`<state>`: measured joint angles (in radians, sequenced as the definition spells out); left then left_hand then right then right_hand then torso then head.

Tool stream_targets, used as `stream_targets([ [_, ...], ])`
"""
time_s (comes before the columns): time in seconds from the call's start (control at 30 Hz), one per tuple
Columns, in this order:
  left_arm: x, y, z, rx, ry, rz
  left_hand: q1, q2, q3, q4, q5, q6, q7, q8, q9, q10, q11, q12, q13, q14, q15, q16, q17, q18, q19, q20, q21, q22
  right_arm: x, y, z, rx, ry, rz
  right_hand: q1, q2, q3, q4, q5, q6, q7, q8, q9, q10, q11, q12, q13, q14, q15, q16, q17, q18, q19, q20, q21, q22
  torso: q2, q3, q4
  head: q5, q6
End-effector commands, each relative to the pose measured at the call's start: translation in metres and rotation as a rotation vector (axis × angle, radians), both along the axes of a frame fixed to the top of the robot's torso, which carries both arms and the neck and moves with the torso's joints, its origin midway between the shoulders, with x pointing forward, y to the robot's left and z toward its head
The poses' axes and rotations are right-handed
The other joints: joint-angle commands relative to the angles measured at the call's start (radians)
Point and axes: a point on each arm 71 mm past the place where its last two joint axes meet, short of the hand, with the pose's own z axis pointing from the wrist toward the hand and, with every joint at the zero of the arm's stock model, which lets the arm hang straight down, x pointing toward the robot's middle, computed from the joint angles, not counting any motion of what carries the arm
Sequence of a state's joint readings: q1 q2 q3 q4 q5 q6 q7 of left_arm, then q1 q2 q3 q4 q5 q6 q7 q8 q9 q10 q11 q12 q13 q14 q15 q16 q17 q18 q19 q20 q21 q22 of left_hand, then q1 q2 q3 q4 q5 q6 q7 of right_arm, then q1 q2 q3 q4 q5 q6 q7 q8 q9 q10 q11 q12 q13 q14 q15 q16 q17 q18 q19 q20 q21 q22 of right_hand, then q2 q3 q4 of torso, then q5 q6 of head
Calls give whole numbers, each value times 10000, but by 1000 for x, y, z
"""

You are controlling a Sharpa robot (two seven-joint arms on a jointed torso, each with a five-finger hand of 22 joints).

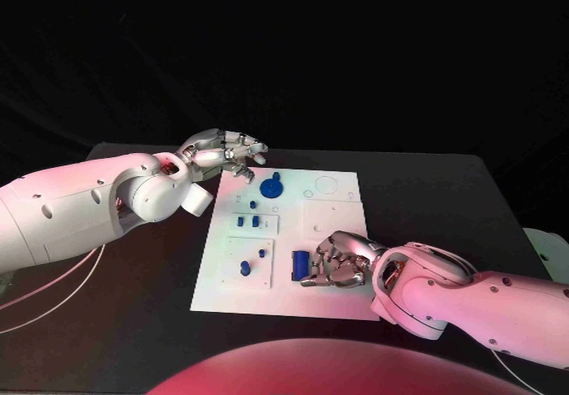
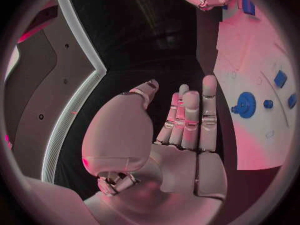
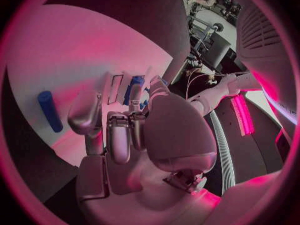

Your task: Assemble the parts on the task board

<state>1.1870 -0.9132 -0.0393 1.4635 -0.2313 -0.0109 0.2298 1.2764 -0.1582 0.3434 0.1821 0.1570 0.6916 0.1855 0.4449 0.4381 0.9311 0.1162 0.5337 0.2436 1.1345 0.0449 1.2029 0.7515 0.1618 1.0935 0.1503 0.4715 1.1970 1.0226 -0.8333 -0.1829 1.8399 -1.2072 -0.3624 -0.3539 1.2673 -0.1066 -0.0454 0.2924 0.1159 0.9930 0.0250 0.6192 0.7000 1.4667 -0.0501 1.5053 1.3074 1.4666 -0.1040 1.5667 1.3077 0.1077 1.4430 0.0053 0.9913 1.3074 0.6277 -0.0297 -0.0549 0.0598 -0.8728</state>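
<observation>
- Head view: the left hand (image 1: 225, 153) hangs over the far left corner of the white board (image 1: 332, 284), fingers curled loosely, nothing in its hold; the right hand (image 1: 338, 259) hangs above the near middle of the board, fingers bent down beside a blue block (image 1: 301, 262); whether it grips the block I cannot tell; a blue round disc (image 1: 271, 188) sits near the far edge, and small blue pegs (image 1: 246, 267) stand on the left side.
- Left wrist view: the left hand (image 2: 181, 120) is part open, fingers loosely bent, holding nothing; the board (image 2: 256, 65) lies beside it with the disc (image 2: 245, 105).
- Right wrist view: the right hand (image 3: 125, 130) is curled above the board (image 3: 62, 65); a blue rod (image 3: 50, 111) lies apart from it; a blue piece (image 3: 134, 87) shows just beyond the fingertips.
</observation>
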Motion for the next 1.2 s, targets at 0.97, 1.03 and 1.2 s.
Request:
stream_targets([
  [0.97, -3, 3, 4, -288, -301, 75, 110, 35, -60, 43, 1, -65, 2, 49, -12, -91, -8, 39, 11, -71, 18, -60, -36, 191, -35, 10, -18, -17, -3, -109, 16, -1388, -1539, -2176, 256, 165, 286, -3, 1176, -618, 552, -2075, -1275, 88, 550, -693, 1410, 1042, 442, 41, 2631, -12, -127, 393, -606, 570, -28, -24, -52, -305, 2],
  [1.03, -3, 2, 4, -294, -298, 70, 110, 35, -60, 43, 1, -65, 2, 49, -12, -91, -8, 39, 11, -71, 18, -60, -36, 191, -35, 10, -18, -17, -3, -112, 15, -1647, -1652, -2301, 167, 150, 250, 1, 1139, -570, 551, -2103, -1310, 81, 552, -706, 1397, 1042, 445, 41, 2631, -11, -122, 401, -600, 574, -26, -23, -54, -322, 2],
  [1.2, -4, 2, 4, -301, -272, 33, 111, 33, -62, 45, 2, -65, 2, 51, -12, -91, -8, 41, 11, -72, 18, -60, -36, 191, -36, 11, -19, -17, -6, -112, 9, -2069, -1532, -2344, -130, 87, 134, 1, 1065, -38, 414, -1934, -1251, 0, 452, -837, 1278, 1042, 381, 41, 2631, 18, -138, 378, -716, 546, -4, -17, -16, -367, 2],
])
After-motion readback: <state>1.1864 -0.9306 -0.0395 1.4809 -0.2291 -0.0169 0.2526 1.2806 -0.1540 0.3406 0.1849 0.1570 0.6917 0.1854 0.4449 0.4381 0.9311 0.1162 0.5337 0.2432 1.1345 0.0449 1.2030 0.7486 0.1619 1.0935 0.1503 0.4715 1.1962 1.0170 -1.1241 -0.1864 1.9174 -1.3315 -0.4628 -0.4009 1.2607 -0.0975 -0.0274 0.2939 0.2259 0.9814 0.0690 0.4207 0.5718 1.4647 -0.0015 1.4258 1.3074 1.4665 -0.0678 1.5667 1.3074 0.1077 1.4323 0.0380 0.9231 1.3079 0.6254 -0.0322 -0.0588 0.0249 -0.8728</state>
